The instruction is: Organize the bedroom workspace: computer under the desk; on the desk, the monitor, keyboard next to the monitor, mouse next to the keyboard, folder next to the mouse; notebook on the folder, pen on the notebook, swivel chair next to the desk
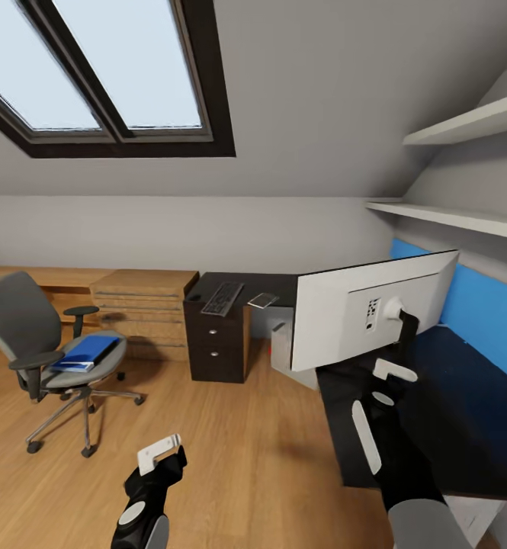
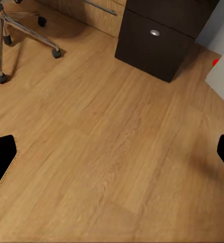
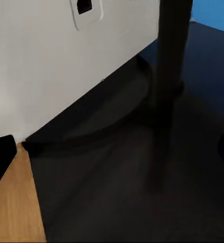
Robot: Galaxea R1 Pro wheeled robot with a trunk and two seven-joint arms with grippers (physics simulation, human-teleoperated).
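The step in hand looks like the monitor (image 1: 360, 320): it stands at the near edge of the dark worktop (image 1: 451, 427) in the right of the head view, its white back turned to the camera, and the right gripper (image 1: 394, 371) is just behind its stand. In the right wrist view the black post (image 3: 170, 61) and curved foot of the stand (image 3: 106, 121) sit on the worktop with nothing between the jaws, which stand wide apart at the frame's edges. The left gripper (image 1: 160, 451) hangs low over the wood floor (image 2: 106, 147) at the bottom centre of the head view, its jaws also wide and holding nothing.

The rest of the task seems barely begun. The keyboard (image 1: 223, 297) and what may be the mouse (image 1: 262, 300) lie on the far end of the worktop above the dark drawer unit (image 1: 216, 347), centre of the frame. The blue folder (image 1: 89, 351) rests on the seat of the swivel chair (image 1: 47, 351) at the left, well apart from the worktop. A pale box under the worktop, likely the computer (image 1: 283, 351), shows beside the drawers. I cannot make out a notebook or pen.

Next, the right arm probably needs to close on the post and turn or shift the screen so it sits squarely, without tipping it off the edge
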